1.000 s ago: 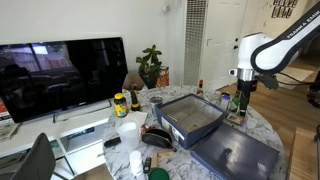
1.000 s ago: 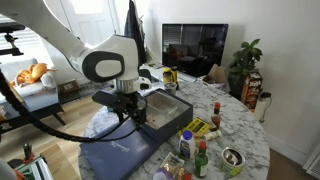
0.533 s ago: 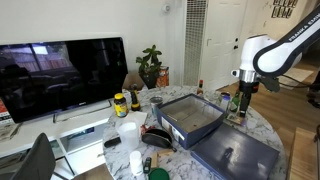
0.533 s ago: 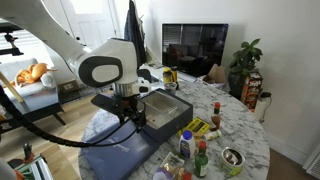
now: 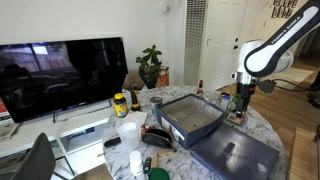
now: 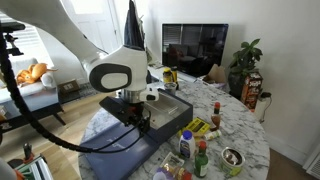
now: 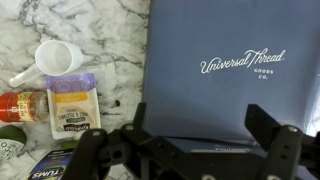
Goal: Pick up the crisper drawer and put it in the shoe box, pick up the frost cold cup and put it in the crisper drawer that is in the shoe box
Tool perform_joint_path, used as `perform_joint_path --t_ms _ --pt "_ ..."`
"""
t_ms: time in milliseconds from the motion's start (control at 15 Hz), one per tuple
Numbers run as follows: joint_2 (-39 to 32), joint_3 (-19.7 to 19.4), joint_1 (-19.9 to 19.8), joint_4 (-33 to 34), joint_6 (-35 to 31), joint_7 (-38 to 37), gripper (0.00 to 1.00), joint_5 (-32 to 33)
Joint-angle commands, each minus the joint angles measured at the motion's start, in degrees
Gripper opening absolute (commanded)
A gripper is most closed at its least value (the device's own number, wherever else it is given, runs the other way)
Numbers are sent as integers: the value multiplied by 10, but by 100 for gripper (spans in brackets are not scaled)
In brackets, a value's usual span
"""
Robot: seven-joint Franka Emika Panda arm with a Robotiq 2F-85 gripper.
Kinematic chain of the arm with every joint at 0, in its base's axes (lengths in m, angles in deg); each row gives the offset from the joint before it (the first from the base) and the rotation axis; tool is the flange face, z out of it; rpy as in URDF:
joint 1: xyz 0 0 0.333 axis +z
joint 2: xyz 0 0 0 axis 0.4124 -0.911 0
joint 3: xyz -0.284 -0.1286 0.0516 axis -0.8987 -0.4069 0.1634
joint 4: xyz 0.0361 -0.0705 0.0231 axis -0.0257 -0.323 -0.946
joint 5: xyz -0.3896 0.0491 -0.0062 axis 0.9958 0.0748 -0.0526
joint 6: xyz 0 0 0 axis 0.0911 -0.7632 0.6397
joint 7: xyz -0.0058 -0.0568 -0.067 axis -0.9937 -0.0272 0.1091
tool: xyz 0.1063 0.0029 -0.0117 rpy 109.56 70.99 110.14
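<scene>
The shoe box (image 5: 190,118) (image 6: 160,112) is a blue-grey bin with a pale inside, standing on the marble table. I cannot make out the clear crisper drawer as a separate thing. The frost cold cup (image 7: 55,58) is small and white with a round rim, and stands on the marble left of the flat lid. My gripper (image 7: 200,125) (image 5: 241,106) (image 6: 135,120) is open and empty. It hovers over the edge of the flat blue-grey lid (image 7: 225,70) next to the bin.
The lid (image 5: 238,155) (image 6: 115,158) reads "Universal Thread". A yellow-labelled spice jar (image 7: 72,105), a red-capped bottle (image 7: 20,105) and a green bottle (image 7: 8,140) lie beside the cup. Bottles and jars (image 6: 195,150) crowd the table. A taller white container (image 5: 127,133), TV and plant stand behind.
The arm has shifted slightly toward the bin and a little lower. The gripper stays open and empty. Nothing on the table moved.
</scene>
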Motion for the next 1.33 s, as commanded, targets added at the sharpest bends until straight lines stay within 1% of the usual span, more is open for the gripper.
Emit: perform_joint_path --t_ms 0,200,467,667,867,933,1067,1267 --pt "-1 10 -2 20 13 -13 100 -48" --pt "20 21 0 35 21 -81 100 -39" --pt "34 51 19 68 29 -135 100 -33" --pt "27 86 49 103 9 -144 100 -32" --pt "-1 122 75 147 -11 -159 100 -4" --pt "20 108 65 127 3 -142 100 -24" --pt "11 122 77 145 0 -153 100 -18" --pt "3 122 76 150 -1 -153 100 -16"
